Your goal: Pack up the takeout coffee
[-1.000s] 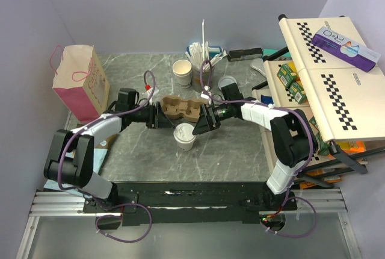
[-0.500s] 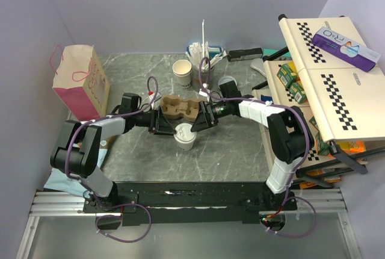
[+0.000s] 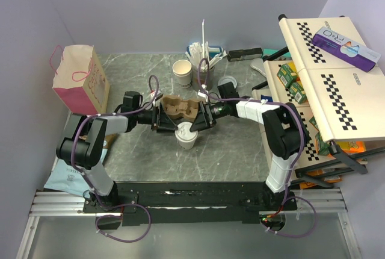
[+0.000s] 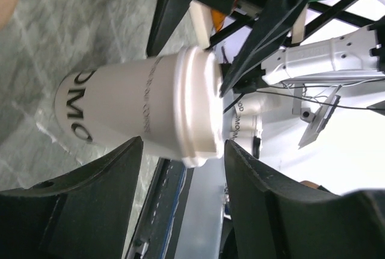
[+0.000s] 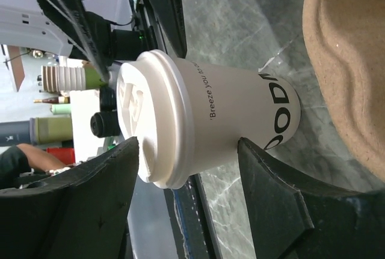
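Step, judged: seizing lidded takeout coffee (image 3: 185, 132), frame centre | left jaws, right jaws apart | next: clamp, seat in tray (image 3: 180, 107).

Lidded cup (image 5: 228, 120) between fingers (image 5: 90, 205), tray (image 5: 349, 60) beside

The takeout coffee (image 3: 186, 140), an off-white paper cup capped with its white lid (image 3: 184, 131), stood upright on the table (image 3: 234, 150), just five o'clock of centre.

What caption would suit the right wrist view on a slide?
Lidded paper cup upright on the grey table, between the open right gripper's jaws, cardboard tray alongside.
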Controlling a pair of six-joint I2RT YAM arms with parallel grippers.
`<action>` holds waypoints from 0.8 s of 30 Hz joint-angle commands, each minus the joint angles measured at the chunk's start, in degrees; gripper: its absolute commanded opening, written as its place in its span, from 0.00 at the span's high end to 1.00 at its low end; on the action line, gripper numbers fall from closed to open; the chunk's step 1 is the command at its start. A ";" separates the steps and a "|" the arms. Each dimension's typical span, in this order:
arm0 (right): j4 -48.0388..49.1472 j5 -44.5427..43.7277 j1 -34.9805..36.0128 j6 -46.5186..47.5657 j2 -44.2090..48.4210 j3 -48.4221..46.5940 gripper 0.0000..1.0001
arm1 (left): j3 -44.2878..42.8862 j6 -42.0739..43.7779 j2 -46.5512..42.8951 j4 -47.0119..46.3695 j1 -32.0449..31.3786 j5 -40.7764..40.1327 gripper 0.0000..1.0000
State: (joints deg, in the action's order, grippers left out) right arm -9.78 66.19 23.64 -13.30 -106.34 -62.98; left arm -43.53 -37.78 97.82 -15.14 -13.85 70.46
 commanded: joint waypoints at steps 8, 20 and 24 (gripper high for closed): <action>4.60 2.80 0.27 -2.43 -2.64 -1.27 0.28 | -2.52 2.04 2.98 1.61 -1.88 1.71 0.39; 6.00 2.01 0.27 -3.14 -2.99 0.40 0.30 | -5.26 10.80 6.07 10.57 -1.97 -4.36 0.43; 6.79 1.92 0.18 -3.13 -3.08 2.15 0.31 | -2.18 9.83 6.85 7.41 -1.36 -3.22 0.44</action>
State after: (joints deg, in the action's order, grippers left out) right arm -5.54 68.49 23.59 -16.97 -108.90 -62.52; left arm -48.75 -32.10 102.10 -7.94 -15.27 71.85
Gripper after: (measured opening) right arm 0.699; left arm 0.567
